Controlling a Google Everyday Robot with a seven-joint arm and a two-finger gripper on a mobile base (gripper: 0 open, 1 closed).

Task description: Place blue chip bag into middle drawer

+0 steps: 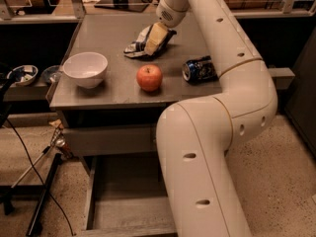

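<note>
1 view only, so there is no 2nd view to overlap with. The camera sits high on the robot's side of the surface [108,38], facing forward and steeply down. The arm [212,147] enters from the lower edge very near the lens, fills the right-centre foreground, and bends up and left over the far half of the surface. The end effector [152,44] is at upper centre, at the bag [133,47], far from the lens. The whole surface top is in frame at mid distance, its far edge near the top. The open drawer [123,181] sits below, cut off by the bottom edge. Floor [291,172] shows at right.
</note>
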